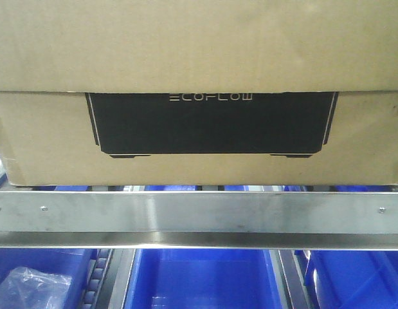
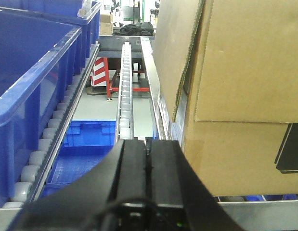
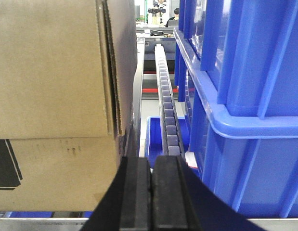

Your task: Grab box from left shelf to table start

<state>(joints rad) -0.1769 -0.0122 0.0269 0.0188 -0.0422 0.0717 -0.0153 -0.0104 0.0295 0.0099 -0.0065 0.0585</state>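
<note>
Plainly, "ECOFLOW" on the box (image 1: 199, 84)

Large blue plastic storage bins (image 2: 33, 96) crowd the near view. More deep blue plastic tubs (image 1: 199, 283) sit on a lower level, and one holds a crumpled clear plastic bag (image 1: 31, 286). Beyond them is a pale grey floor (image 2: 93, 108) with a red-and-white striped barrier panel (image 2: 99, 74) beside a red metal frame (image 2: 136, 89). The far end of the room is bright and blurred, with a dark-haired person (image 3: 175, 11) barely visible.
</note>
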